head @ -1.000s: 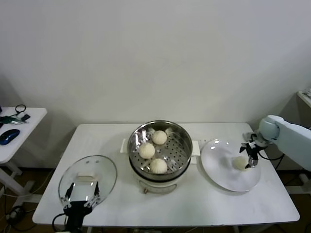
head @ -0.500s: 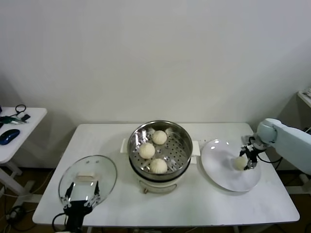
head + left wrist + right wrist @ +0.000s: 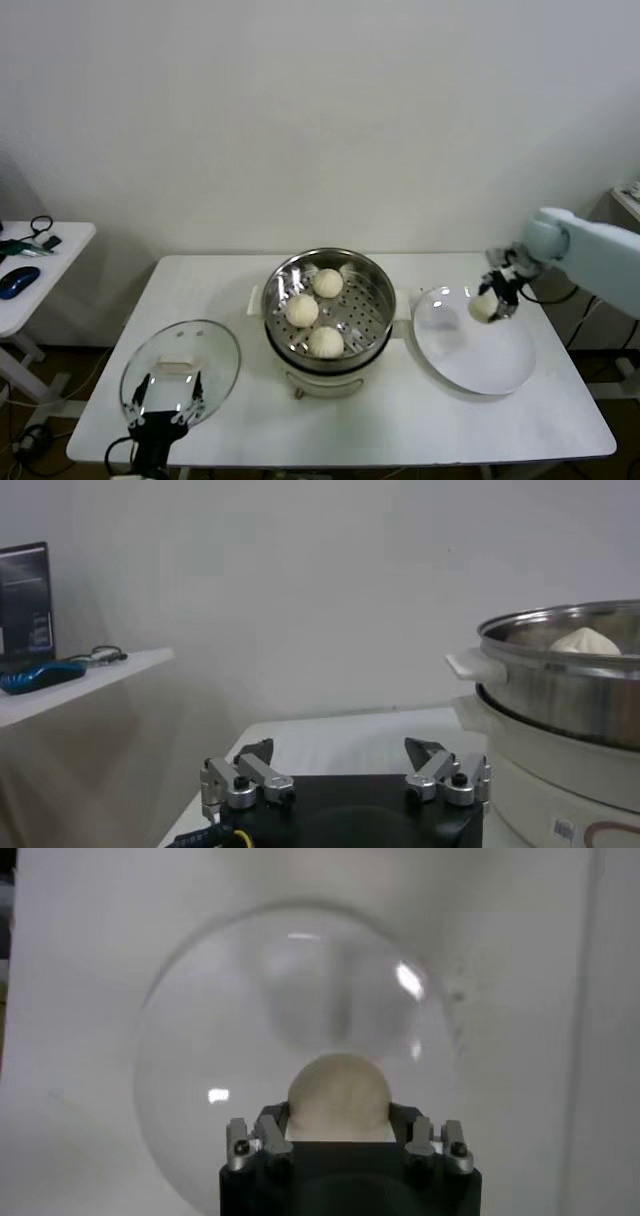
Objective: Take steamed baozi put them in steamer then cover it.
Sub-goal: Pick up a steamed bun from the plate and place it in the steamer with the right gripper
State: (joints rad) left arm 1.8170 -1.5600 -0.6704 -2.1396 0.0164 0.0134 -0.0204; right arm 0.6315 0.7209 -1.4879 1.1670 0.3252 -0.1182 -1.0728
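Right hand (image 3: 495, 297) risen off plate (image 3: 470, 365), closed around baozi (image 3: 484, 307), left hand (image 3: 345, 776) wide open

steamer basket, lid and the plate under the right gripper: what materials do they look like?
Round perforated steamer basket: polished steel, judging by its mirror-like walls. Round clear lid: probably glass, since the table shows through; the rim looks metal and the cream handle plastic. Flat white plate: glossy, with sharp highlights in the right wrist view; glazed ceramic or melamine, cannot tell which.
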